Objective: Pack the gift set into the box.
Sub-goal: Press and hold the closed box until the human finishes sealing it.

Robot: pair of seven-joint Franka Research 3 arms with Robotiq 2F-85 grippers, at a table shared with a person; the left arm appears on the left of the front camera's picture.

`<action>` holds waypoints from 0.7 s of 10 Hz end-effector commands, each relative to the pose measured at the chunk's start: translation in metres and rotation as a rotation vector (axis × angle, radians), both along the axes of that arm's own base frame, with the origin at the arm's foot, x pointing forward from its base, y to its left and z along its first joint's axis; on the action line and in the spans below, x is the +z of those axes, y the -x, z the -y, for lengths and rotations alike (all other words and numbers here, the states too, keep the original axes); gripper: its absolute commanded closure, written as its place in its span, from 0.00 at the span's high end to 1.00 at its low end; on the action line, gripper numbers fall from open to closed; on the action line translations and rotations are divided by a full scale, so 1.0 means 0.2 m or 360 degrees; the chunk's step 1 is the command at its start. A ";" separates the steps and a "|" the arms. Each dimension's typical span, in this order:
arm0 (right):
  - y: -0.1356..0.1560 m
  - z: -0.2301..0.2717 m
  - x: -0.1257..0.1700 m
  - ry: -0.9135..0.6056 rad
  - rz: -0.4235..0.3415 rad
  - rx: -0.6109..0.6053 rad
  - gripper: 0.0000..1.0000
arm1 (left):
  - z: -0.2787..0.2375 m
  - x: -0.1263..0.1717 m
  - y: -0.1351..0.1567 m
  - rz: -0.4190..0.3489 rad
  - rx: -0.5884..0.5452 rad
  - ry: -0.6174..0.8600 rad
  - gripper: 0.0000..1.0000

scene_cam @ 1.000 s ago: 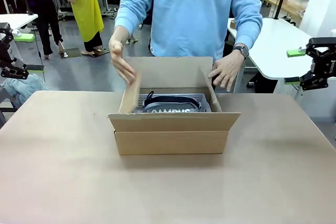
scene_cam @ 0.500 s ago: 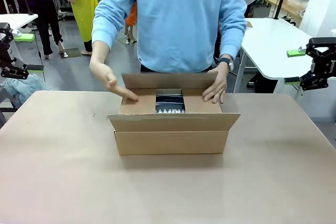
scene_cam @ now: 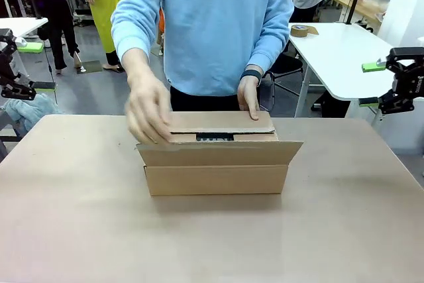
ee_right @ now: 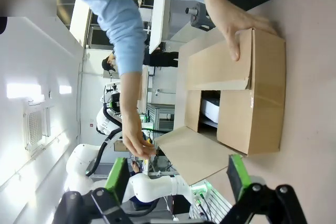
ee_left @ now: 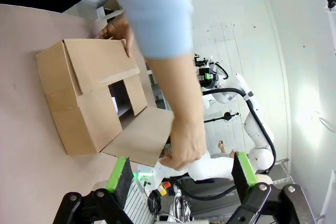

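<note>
3 flaps of the box are down over the gift set inside, a flat open hand pressing the far flap. Left gripper and right gripper wait away from the box, spread and empty; near flap likely next

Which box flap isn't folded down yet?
The long flap on the robot's side: it leans outward off the box, whereas the far flap lies down under the person's hand and the end flaps are folded in.
</note>
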State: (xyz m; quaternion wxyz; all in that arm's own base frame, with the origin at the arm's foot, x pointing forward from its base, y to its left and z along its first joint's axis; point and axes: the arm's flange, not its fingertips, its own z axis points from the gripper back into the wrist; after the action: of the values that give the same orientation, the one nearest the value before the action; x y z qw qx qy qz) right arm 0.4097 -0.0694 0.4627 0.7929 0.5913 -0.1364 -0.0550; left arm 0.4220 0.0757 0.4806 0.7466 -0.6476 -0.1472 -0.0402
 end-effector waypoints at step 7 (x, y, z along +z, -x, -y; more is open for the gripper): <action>0.01 0.00 0.01 0.0013 -0.0032 0.0015 1.00 | 0.00 0.00 0.01 -0.0007 -0.0005 -0.0010 1.00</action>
State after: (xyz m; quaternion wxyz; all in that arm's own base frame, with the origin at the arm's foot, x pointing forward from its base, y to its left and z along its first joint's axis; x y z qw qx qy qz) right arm 0.4097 -0.0694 0.4627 0.7929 0.5913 -0.1364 -0.0550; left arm 0.4220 0.0757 0.4806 0.7466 -0.6476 -0.1472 -0.0402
